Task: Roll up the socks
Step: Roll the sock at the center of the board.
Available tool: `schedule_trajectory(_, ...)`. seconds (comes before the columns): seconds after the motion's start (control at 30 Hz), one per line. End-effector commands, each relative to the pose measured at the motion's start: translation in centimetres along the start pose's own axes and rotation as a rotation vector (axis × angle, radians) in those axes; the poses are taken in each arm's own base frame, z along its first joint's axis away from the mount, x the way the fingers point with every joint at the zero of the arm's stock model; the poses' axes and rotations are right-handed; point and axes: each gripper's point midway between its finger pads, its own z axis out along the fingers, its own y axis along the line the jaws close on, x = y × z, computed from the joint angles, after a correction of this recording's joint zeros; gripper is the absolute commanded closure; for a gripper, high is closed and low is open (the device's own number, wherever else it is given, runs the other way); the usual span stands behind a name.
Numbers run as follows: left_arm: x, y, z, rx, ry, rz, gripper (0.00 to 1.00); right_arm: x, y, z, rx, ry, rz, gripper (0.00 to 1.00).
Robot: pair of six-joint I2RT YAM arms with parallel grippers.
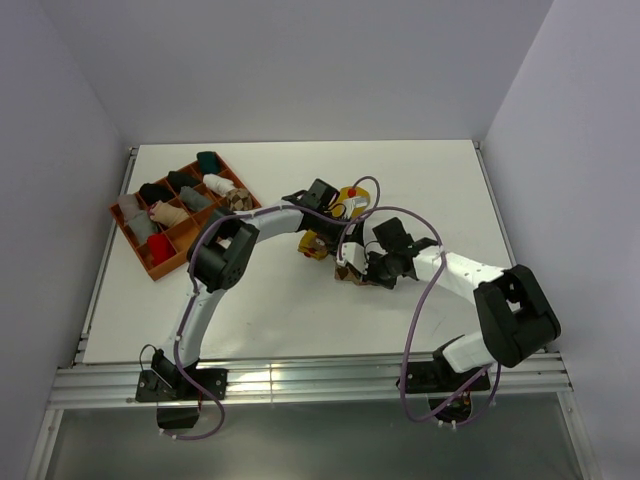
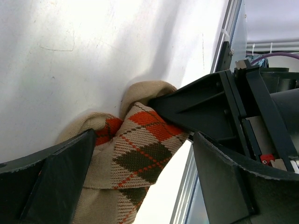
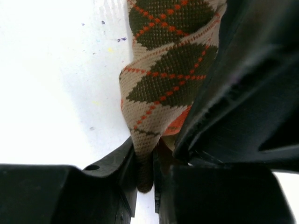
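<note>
The orange-brown-cream argyle sock (image 2: pixel 140 149) lies bunched on the white table, between the wide-apart fingers of my left gripper (image 2: pixel 142 161), which is open. The fingers stand on either side of it without pinching it. My right gripper (image 3: pixel 148 163) is shut on a fold of the same sock (image 3: pixel 163 84), and its black body shows just past the sock in the left wrist view. From above, both grippers meet at mid-table, the left gripper (image 1: pixel 325 238) beside the right gripper (image 1: pixel 355 268). A mustard yellow sock (image 1: pixel 352 198) with a red label lies bundled just behind them.
An orange compartment tray (image 1: pixel 150 265) at the back left holds several small bundles, black, grey, white and teal. The table's metal rail (image 1: pixel 300 380) runs along the near edge by the arm bases. Walls close in the left, right and back.
</note>
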Motion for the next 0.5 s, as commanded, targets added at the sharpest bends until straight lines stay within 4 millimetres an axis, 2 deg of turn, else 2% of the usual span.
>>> schedule_trajectory(0.0, 2.9, 6.6, 1.0, -0.217, 0.029, -0.034, 0.06, -0.5, -0.1, -0.6, -0.031, 0.002, 0.068, 0.78)
schedule_trajectory(0.17, 3.3, 6.4, 1.2, -0.195, 0.04, -0.056, 0.2, -1.0, -0.6, -1.2, -0.046, -0.015, 0.103, 0.78)
schedule_trajectory(0.23, 3.1, 6.2, 1.1, -0.19, 0.03, -0.051, 0.22, -1.1, -0.6, -1.3, -0.048, -0.023, 0.115, 0.78)
schedule_trajectory(0.47, 1.9, 5.3, 0.4, -0.181, -0.021, -0.005, 0.11, -1.5, -1.3, -2.4, -0.076, -0.077, 0.168, 0.71)
